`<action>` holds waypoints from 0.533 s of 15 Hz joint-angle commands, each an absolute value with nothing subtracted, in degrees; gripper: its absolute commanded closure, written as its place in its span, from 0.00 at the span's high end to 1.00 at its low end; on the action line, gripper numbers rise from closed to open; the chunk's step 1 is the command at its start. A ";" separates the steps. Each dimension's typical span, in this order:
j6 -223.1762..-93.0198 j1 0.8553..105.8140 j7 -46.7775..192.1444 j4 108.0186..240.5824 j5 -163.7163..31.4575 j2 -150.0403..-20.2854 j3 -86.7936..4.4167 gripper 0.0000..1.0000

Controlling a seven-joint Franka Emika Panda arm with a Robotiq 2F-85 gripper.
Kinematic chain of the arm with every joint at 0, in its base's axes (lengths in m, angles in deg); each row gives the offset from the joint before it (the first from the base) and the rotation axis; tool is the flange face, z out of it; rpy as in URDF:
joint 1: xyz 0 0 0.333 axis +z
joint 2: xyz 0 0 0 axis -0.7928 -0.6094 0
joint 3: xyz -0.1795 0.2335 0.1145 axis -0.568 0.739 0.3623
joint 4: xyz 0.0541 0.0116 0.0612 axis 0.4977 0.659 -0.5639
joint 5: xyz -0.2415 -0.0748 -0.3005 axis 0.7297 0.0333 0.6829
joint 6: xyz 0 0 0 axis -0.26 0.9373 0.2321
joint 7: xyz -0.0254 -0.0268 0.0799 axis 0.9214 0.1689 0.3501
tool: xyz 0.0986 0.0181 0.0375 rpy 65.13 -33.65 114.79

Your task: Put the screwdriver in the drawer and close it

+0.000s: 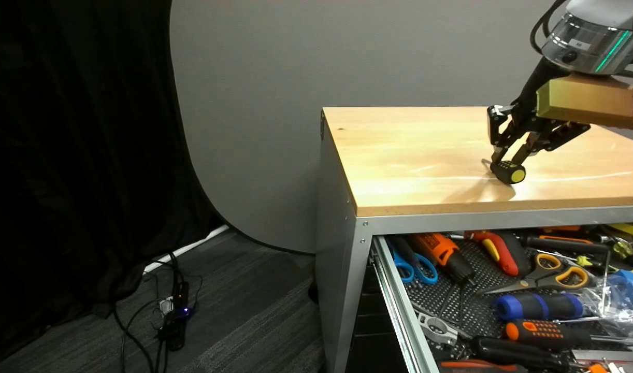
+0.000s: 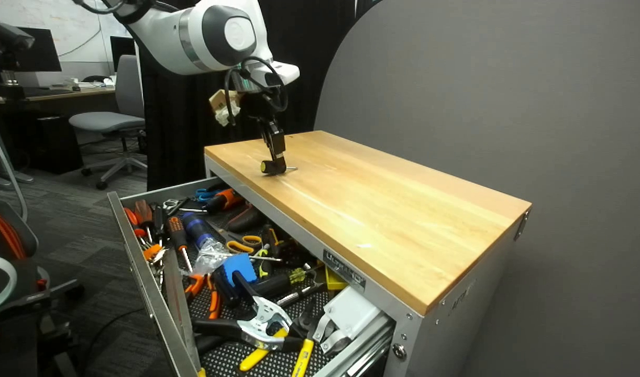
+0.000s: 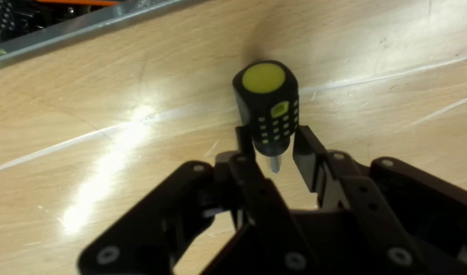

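Since my claw (image 3: 273, 131) pinches the screwdriver (image 3: 267, 101), I'd raise it well above the counter (image 3: 180, 68) before swinging toward the drawer (image 3: 3, 14) in the wrist view's upper left.

Blurred nameplate (image 2: 344, 269) on cabinet (image 2: 451, 340), apparently ULTRAHD, side lettering (image 2: 461, 294) illegible

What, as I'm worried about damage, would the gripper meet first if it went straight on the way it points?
Most likely the wooden top, below the gripper and the screwdriver between its fingers; any gap is hard to judge.
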State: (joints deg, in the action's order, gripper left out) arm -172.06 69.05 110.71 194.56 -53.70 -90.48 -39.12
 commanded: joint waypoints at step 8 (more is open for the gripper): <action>-175.85 67.07 115.99 201.07 -56.82 -89.41 -39.64 0.16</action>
